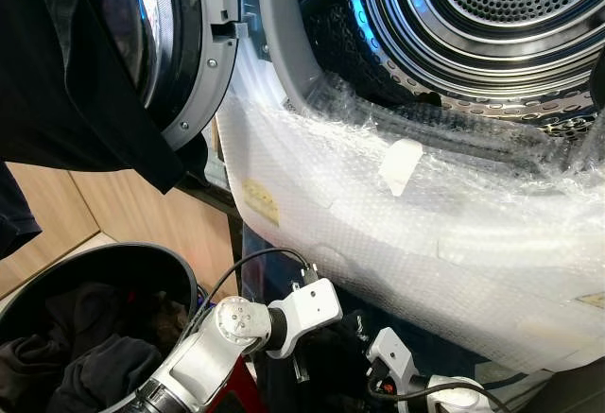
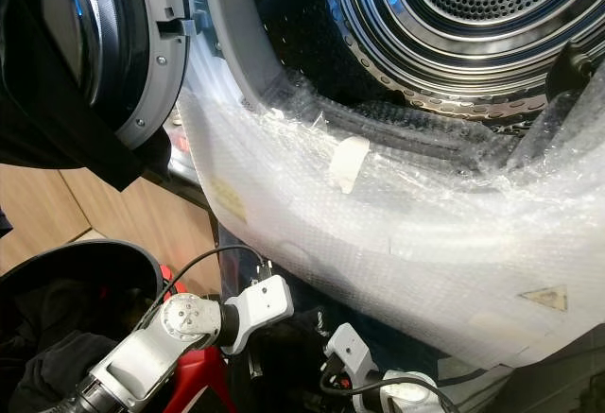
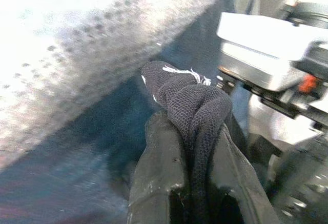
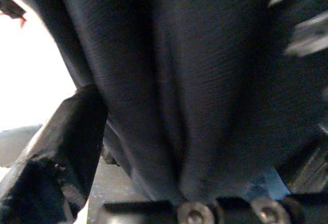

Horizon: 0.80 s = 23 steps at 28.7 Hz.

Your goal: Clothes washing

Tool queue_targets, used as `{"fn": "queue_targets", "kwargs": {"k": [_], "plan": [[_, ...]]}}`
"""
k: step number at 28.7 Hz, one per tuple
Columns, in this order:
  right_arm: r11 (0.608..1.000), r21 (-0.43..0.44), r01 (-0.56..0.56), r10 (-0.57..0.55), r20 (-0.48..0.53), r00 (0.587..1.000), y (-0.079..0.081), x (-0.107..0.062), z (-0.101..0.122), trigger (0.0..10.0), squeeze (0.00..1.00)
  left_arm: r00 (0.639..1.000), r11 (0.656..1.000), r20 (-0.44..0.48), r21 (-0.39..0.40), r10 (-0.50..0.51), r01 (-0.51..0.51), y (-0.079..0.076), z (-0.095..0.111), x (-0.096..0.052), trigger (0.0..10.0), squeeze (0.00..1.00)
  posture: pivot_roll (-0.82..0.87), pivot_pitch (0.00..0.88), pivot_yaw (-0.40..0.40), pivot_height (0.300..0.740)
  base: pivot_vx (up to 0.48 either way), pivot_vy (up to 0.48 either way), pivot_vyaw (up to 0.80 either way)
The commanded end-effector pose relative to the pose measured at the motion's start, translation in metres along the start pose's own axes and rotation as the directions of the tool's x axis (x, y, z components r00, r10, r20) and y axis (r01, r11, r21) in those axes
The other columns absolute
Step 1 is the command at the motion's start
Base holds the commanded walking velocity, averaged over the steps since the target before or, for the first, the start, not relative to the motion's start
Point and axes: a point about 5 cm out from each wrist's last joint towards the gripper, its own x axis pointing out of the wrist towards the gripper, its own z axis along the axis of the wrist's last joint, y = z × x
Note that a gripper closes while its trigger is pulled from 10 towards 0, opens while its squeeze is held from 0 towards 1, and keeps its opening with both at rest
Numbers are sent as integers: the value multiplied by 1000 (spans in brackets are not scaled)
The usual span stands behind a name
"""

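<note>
Left gripper [image 3: 192, 147]: fingers closed tight on a bunched fold of black garment [image 3: 189, 106], the cloth pinched between both pads and bulging past the tips. Right gripper [image 4: 169, 147]: fingers spread wide, dark cloth [image 4: 195, 80] lying between them and draped over; a firm grip could not be told. Beyond the fingers stood the washing machine drum [image 1: 492, 16], its front wrapped in bubble wrap [image 1: 397, 215]. Laundry basket [image 1: 142, 257] beside the left arm held more dark clothes [image 1: 85, 356].

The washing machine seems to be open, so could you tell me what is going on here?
The robot is loading laundry. The washer drum stands open, its front wrapped in bubble wrap. Both arms are low in front of it: the left gripper pinches a dark knit cloth, and the right gripper has dark fabric between its fingers. A bin of dark clothes sits at the left.
</note>
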Motion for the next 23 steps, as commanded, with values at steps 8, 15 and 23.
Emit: {"fn": "queue_targets", "kwargs": {"k": [8, 15, 23], "plan": [[983, 78, -167, 163, 52, 985, 18, -9, -14, 10000, 0, 978, 982, 146, 94, 148, -162, 19, 35, 5, 0, 0, 128, 0, -21, 740, 0, 0, 0], [977, 67, -205, 202, 50, 978, 23, -13, -15, 10000, 0, 975, 983, 176, 95, 139, -157, 15, 40, 8, 0, 0, 118, 0, -22, 740, 0, 0, 0], [950, 274, 147, -212, 226, 951, -1, -7, 7, 10000, 0, 948, 985, 277, 20, 158, -170, 5, 62, 13, 0, 0, 126, 0, -42, 740, 0, 0, 0]]}}
